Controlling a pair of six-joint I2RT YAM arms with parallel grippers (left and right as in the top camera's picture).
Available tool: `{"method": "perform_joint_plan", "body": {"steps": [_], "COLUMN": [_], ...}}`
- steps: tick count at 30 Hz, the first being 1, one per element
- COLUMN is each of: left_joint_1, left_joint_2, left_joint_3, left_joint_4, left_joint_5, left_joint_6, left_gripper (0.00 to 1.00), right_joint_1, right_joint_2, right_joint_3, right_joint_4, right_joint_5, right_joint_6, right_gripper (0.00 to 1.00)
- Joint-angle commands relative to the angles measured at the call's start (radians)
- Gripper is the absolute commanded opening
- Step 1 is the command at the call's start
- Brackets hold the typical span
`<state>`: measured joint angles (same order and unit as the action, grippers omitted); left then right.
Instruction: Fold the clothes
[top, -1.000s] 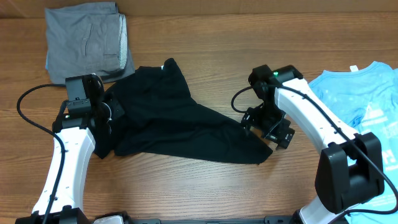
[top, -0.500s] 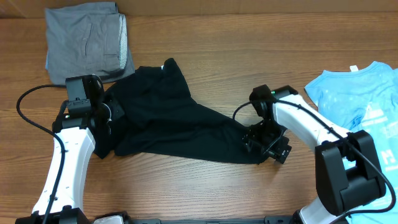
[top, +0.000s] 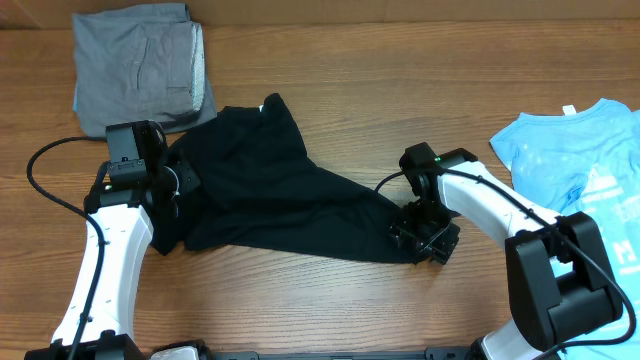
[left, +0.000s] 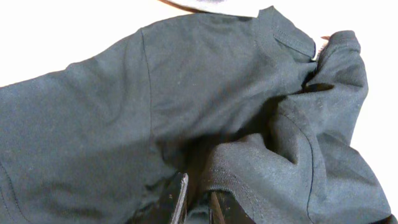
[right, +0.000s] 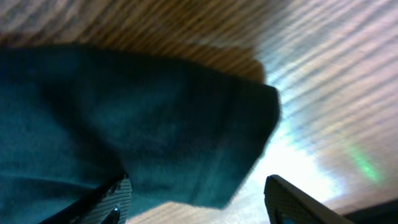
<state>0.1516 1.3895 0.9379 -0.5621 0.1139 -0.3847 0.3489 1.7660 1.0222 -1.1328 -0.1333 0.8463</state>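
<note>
1. Overhead view: black T-shirt (top: 270, 195) lies crumpled and spread across the middle of the bench (top: 380, 80).
   - The grey garment (top: 140, 65) lies folded beyond the black T-shirt's left end, its near corner just touching the black cloth.
   - The light-blue T-shirt (top: 580, 165) lies well apart to the black T-shirt's right.
   - The left hand (top: 170, 185) sits on the black T-shirt's left edge.
   - The right hand (top: 425, 240) is down at its pointed right corner.
2. Left wrist view: the left hand (left: 198, 202) is almost closed.
   - Its two fingers (left: 177, 199) stand a narrow gap apart, with a hemmed fold of the black T-shirt (left: 124, 112) pinched between them.
   - The rest of the shirt spreads away from the grip, with the collar (left: 286, 34) at the far side.
3. Right wrist view: the right hand (right: 199, 199) is wide apart and grips nothing.
   - It straddles the rounded corner of the black T-shirt (right: 124, 112).
   - One finger is over the cloth and the other is beside the corner above bare bench (right: 323, 93).
   - The picture is blurred, so I cannot tell whether either finger touches the fabric.
</note>
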Motion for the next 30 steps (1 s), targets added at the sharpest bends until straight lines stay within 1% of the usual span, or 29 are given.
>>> {"method": "perform_joint_plan", "body": {"steps": [1, 3, 9, 13, 15, 20, 21, 23, 30], "left_joint_1": [0.007, 0.007, 0.007, 0.007, 0.007, 0.007, 0.007, 0.007, 0.007], "left_joint_2": [-0.017, -0.017, -0.017, -0.017, -0.017, -0.017, -0.017, -0.017, -0.017], "left_joint_3": [0.015, 0.015, 0.015, 0.015, 0.015, 0.015, 0.015, 0.015, 0.015], "left_joint_4": [-0.003, -0.003, -0.003, -0.002, -0.002, -0.002, -0.002, -0.002, -0.003], "left_joint_5": [-0.02, -0.02, -0.02, -0.021, -0.021, -0.021, -0.021, -0.021, -0.02], "left_joint_6": [0.019, 0.019, 0.019, 0.019, 0.019, 0.019, 0.019, 0.019, 0.019], "left_gripper": [0.16, 0.16, 0.17, 0.17, 0.17, 0.18, 0.18, 0.18, 0.18], "right_joint_1": [0.005, 0.005, 0.005, 0.004, 0.004, 0.004, 0.004, 0.004, 0.017], "right_joint_2": [-0.029, -0.029, -0.029, -0.029, -0.03, -0.048, -0.053, -0.063, -0.066], "right_joint_3": [-0.048, -0.061, -0.062, -0.062, -0.06, -0.058, -0.058, -0.058, -0.059], "right_joint_4": [0.045, 0.063, 0.071, 0.068, 0.054, 0.028, 0.024, 0.011, -0.003], "right_joint_5": [-0.029, -0.029, -0.029, -0.031, -0.039, -0.064, -0.066, -0.077, -0.111], "right_joint_6": [0.011, 0.011, 0.011, 0.011, 0.011, 0.011, 0.011, 0.011, -0.008], "right_gripper": [0.63, 0.58, 0.57, 0.48, 0.48, 0.5, 0.57, 0.61, 0.63]}}
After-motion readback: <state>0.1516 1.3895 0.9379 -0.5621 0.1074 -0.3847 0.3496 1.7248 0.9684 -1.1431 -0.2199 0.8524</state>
